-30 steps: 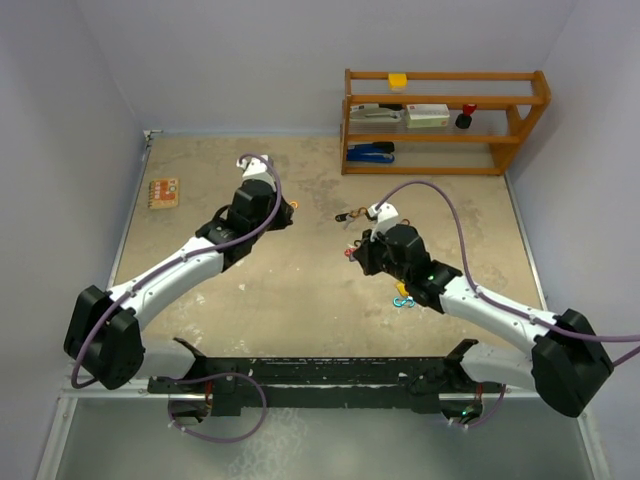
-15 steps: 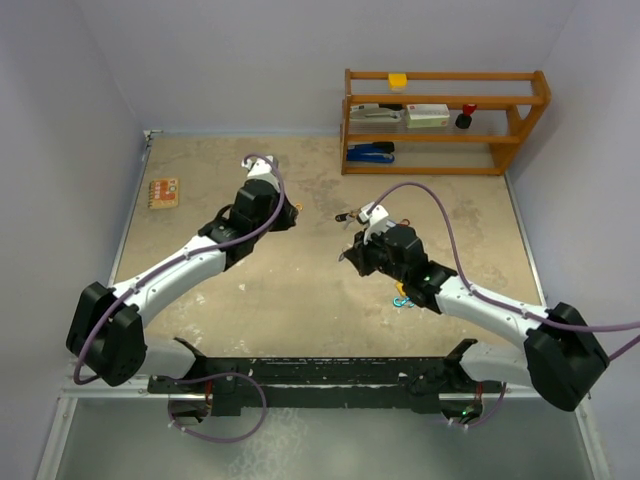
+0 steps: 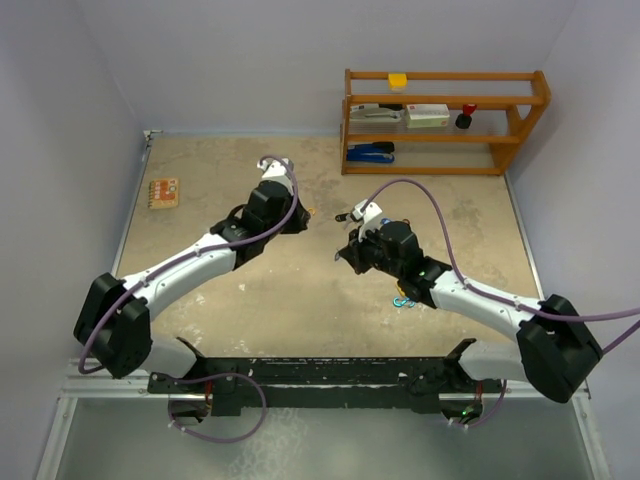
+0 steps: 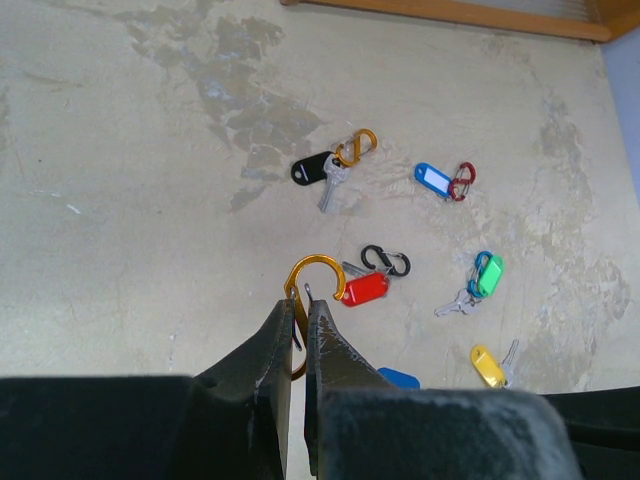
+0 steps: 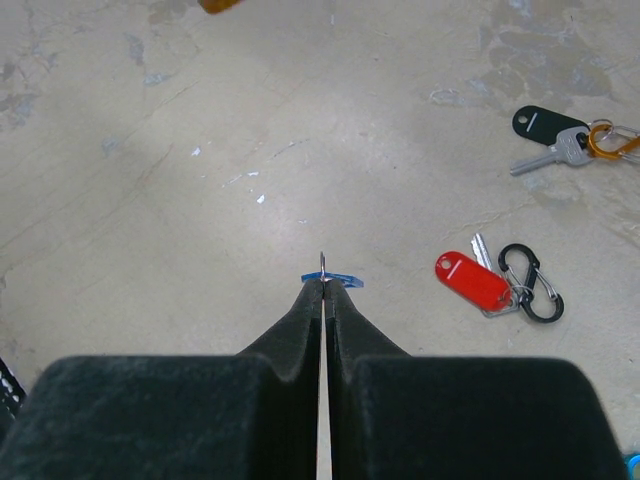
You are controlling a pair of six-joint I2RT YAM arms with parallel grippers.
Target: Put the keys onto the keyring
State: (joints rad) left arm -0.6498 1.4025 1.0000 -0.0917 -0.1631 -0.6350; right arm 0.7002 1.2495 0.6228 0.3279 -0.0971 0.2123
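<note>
Both the left gripper (image 4: 302, 312) and the right gripper (image 5: 323, 285) have been brought closer together over the last second. The orange keyring (image 4: 318, 268) is clamped in the left, jutting past its fingertips. A blue key (image 5: 330, 279) is pinched at the closed right tips. Threading is judged imminent. A red key (image 5: 468, 280) is left lying ahead-right of the right gripper.

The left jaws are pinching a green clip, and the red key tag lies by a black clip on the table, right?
Not quite. The left wrist view shows the left jaws pinching an orange clip, not a green one. The red key tag does lie by a black clip on the table.
</note>
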